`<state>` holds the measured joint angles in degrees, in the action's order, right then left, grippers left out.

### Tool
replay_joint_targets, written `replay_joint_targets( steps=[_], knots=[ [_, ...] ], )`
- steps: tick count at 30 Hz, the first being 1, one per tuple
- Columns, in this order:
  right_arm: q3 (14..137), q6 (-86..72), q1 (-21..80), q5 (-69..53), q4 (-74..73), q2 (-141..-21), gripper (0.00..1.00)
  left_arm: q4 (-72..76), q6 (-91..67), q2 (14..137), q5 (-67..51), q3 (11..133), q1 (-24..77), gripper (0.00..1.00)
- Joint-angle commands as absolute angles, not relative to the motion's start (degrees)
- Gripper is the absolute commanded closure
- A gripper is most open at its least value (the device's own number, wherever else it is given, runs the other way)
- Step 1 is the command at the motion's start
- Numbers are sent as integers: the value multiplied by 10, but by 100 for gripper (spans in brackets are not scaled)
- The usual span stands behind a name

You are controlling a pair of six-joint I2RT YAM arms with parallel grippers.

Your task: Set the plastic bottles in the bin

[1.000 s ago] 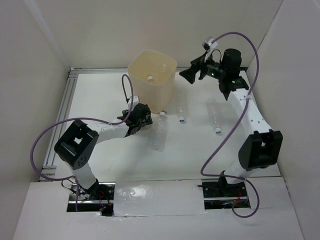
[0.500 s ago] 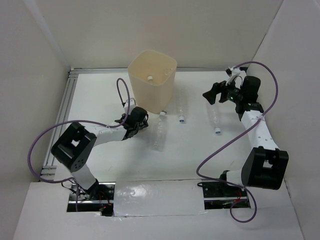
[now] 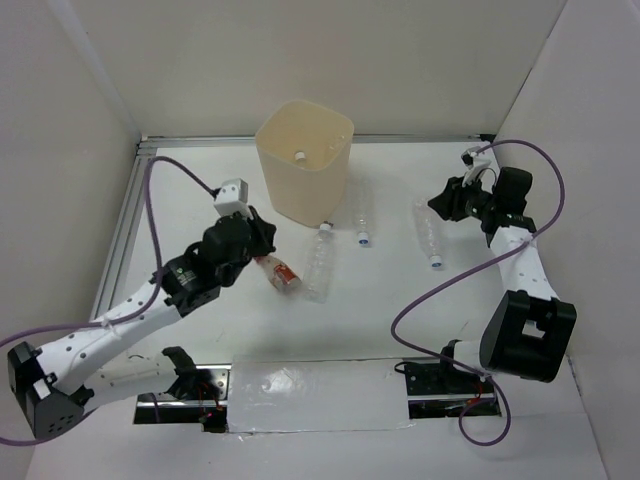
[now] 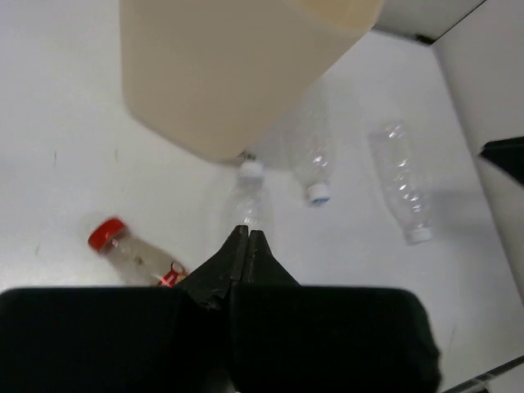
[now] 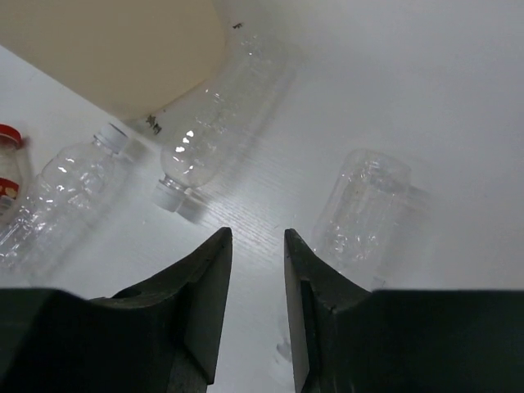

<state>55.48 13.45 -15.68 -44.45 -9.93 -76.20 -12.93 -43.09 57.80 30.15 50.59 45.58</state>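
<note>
Your left claw point(image 4: 246, 246) is pressed fully together and pinches nothing; it hangs over the table point(image 3: 380, 310) just above the red-capped bottle point(image 3: 278, 272), which lies flat near the bin point(image 3: 300, 195). Beside that one lies a white-capped bottle point(image 3: 319, 265), its cap toward the bin's base. A blue-capped bottle point(image 3: 362, 212) and a fourth bottle point(image 3: 427, 232) lie farther right. Your right claw point(image 5: 258, 246) hovers near that fourth bottle, its fingers drawn close with a narrow slit between them and nothing in it. A white spot inside the bin may be another bottle's cap.
</note>
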Motion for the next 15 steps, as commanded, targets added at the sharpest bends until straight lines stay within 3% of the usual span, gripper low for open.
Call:
replay_joint_targets(
  steps=[1,3,4,5,6,7,11,15],
  knots=[
    [547,163,-169,-464,-127,-750,61,-101,-353,580,304,588,458,100],
    [541,170,-169,-464,-133,-750,56,-96,-327,597,312,648,458,100],
    [541,177,-169,-459,-133,-744,38,-102,-321,623,319,667,458,100],
    [541,186,-169,-454,-141,-744,28,-125,-336,640,351,708,458,93],
    [541,192,-169,-454,-147,-744,22,-187,-346,656,365,722,458,81],
    [541,199,-174,-448,-154,-739,13,-224,-395,684,383,732,458,56],
    [527,204,-179,-437,-154,-733,8,-336,-507,708,348,707,458,17],
    [522,204,-179,-437,-159,-733,7,-385,-648,730,311,661,458,13]
  ],
)
